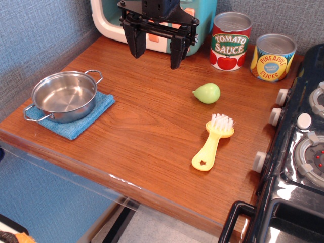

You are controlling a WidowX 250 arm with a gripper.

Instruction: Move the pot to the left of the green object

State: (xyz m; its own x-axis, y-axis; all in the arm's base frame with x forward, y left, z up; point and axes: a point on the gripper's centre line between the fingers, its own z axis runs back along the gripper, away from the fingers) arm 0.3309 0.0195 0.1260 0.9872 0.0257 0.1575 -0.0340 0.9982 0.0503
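Pot [64, 96] sits on a blue cloth [76, 124] at frame left, well apart from the green pear [207, 93]. Claw [157, 50] hangs wide open, empty, up top; nothing's grabbed yet.

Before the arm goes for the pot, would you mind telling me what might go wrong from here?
The pot sits on a blue cloth near the table's front-left edge, so a grasp may drag the cloth or nudge both off. The green object is rounded and lies loose; setting the pot down too near could roll it toward the yellow brush. The open gripper must catch a thin rim or wire handle, which may slip.
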